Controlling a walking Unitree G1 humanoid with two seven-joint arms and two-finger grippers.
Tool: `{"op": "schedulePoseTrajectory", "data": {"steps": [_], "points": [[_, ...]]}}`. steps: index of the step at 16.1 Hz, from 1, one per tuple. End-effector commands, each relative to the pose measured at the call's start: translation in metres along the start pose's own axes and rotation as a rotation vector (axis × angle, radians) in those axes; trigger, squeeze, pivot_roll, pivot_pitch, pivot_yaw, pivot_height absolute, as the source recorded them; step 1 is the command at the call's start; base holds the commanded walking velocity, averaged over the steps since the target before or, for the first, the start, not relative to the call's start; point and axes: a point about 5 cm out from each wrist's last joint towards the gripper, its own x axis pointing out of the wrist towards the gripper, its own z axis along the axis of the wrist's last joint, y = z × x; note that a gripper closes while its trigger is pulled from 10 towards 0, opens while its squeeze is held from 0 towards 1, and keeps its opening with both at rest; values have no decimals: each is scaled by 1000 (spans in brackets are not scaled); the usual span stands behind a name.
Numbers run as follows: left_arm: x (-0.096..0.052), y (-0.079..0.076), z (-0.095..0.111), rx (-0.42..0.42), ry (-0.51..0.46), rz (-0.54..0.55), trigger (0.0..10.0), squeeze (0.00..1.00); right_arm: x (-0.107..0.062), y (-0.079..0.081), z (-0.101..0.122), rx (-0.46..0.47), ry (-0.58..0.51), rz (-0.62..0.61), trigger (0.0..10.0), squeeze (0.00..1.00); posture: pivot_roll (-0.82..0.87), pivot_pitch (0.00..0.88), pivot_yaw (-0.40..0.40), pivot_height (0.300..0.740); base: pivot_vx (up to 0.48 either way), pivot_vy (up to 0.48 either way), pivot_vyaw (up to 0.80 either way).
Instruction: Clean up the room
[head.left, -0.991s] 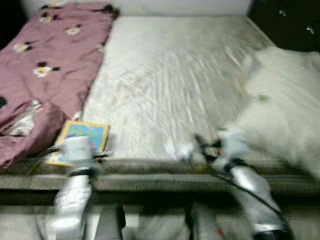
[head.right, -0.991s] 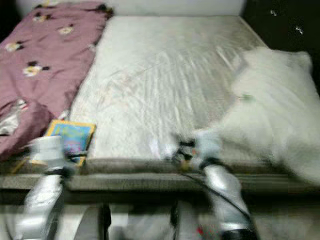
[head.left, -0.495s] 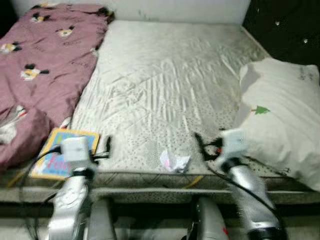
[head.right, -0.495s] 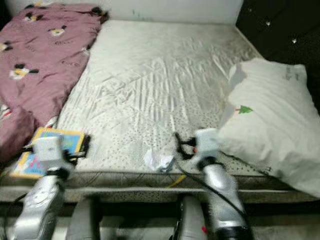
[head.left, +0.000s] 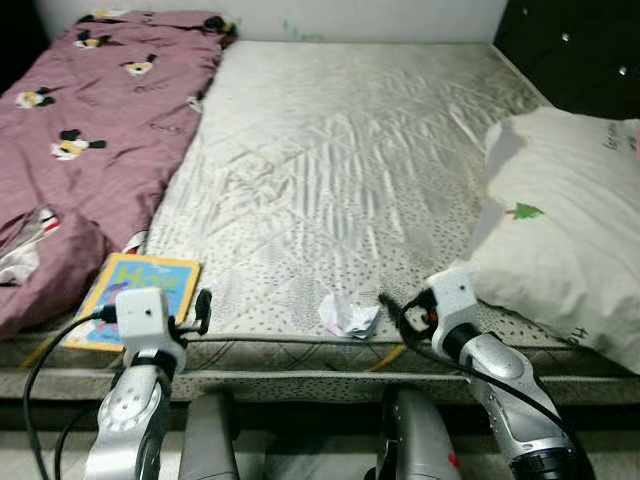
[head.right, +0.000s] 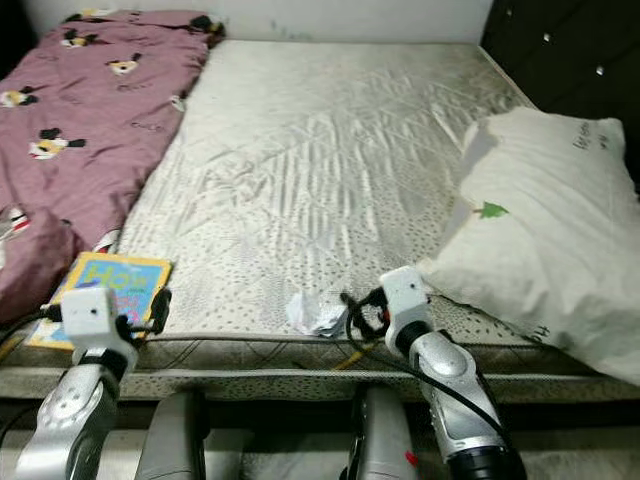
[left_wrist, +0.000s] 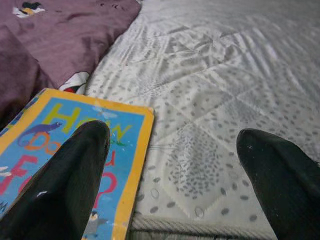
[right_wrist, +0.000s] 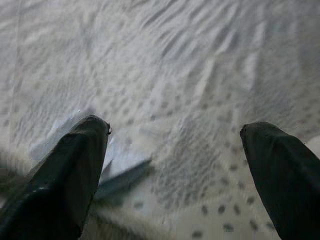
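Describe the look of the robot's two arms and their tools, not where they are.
Both arms are silver, jointed metal tubes, each ending in a boxy white wrist block. The left tool and the right tool each have two long, rounded black fingers. A thin black cable loops from the left arm; another runs along the right arm, coiling near its wrist. No markings are legible.
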Motion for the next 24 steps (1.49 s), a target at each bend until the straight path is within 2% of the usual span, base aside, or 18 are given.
{"op": "schedulePoseTrajectory", "data": {"steps": [1, 4, 5, 7, 10, 13, 14, 17, 19, 20, 24], "points": [[-4, 3, 2, 9, -1, 9, 10000, 0, 2, 4, -2, 1, 29, 50, 10000, 0, 60, 89, -16, 540, 0, 0, 0], [-16, 2, 6, -1, -19, -9, 10000, 0, -1, 20, 7, 17, 54, 234, 10000, 0, 76, 107, -11, 540, 0, 0, 0], [-16, 1, 6, -1, -20, -11, 10000, 0, -2, 25, 10, 23, 35, 261, 10000, 0, 76, 109, -11, 540, 0, 0, 0], [-15, -1, 9, -1, -22, -20, 10000, 0, -2, 28, 15, 22, -16, 239, 10000, 0, 79, 114, -6, 540, 0, 0, 400], [-16, -2, 11, 0, -21, -25, 10000, 0, -1, 36, 13, 52, -3, 228, 10000, 0, 88, 112, 5, 540, 0, 0, 800], [-17, -3, 13, 9, -27, -35, 10000, 0, -1, 40, 11, 49, 0, 218, 10000, 0, 96, 104, 13, 540, 0, 0, 0], [-17, -2, 13, 14, -25, -37, 10000, 0, 1, 39, 11, -2, 7, 195, 10000, 0, 98, 106, 15, 540, 0, 0, 0], [-16, -3, 14, 21, -26, -40, 10000, 0, 14, 31, 23, -72, -23, 74, 10000, 0, 102, 107, 18, 540, 0, 0, 0], [-17, -5, 20, 15, -56, -57, 10000, 0, 22, 28, 25, -215, -22, 49, 10000, 0, 130, 109, 16, 540, 0, 0, 0], [-19, -6, 22, 11, -64, -68, 10000, 0, 22, 26, 22, -247, -16, 46, 10000, 0, 133, 109, 15, 540, 0, 0, 0], [-29, -1, 23, 30, -61, -82, 10000, 0, 16, 25, 8, -281, 31, 61, 10000, 0, 153, 134, 16, 540, 0, 0, 0]]}}
